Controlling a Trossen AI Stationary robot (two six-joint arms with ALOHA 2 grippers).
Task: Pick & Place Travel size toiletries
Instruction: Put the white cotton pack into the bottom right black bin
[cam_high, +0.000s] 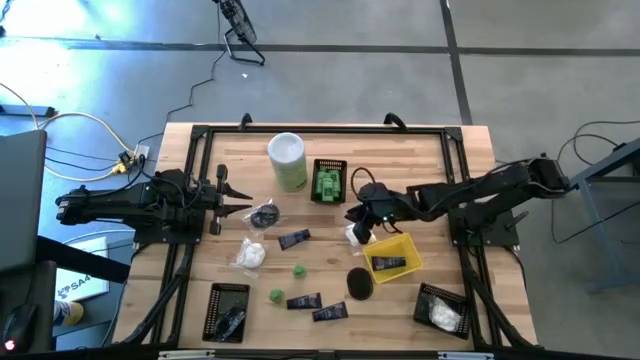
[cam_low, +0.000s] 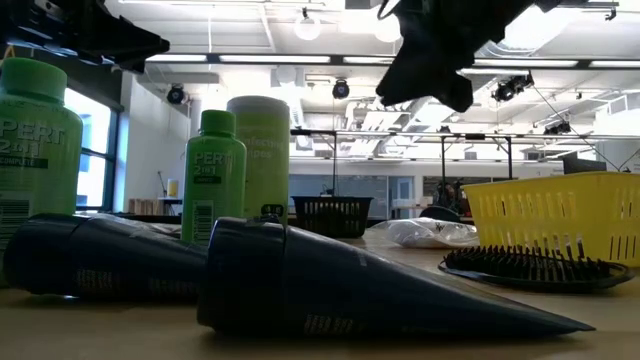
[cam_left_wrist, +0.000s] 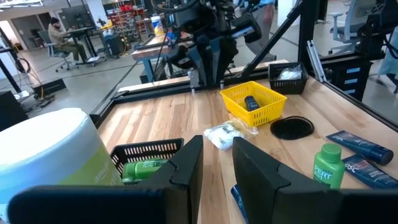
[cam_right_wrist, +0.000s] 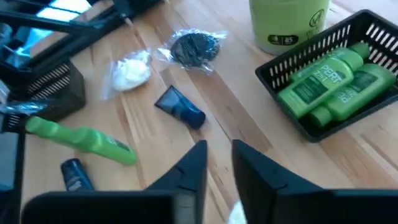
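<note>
Travel toiletries lie scattered on the wooden table: navy tubes (cam_high: 294, 239) (cam_high: 303, 301), small green bottles (cam_high: 298, 270) (cam_high: 276, 295), white packets (cam_high: 250, 253) (cam_high: 355, 235), a wrapped dark round piece (cam_high: 264, 215) and a dark round brush (cam_high: 360, 282). My right gripper (cam_high: 360, 213) (cam_right_wrist: 219, 155) hangs open and empty high above the white packet beside the yellow basket (cam_high: 393, 258). My left gripper (cam_high: 235, 198) (cam_left_wrist: 217, 155) is open and empty at the table's left, near the wrapped round piece.
The white-and-green canister (cam_high: 287, 160) stands at the far middle, next to a black basket (cam_high: 328, 183) of green bottles. The yellow basket holds a navy tube (cam_high: 388, 263). Black baskets stand at the near left (cam_high: 228, 310) and the near right (cam_high: 443, 310), the latter holding a white packet.
</note>
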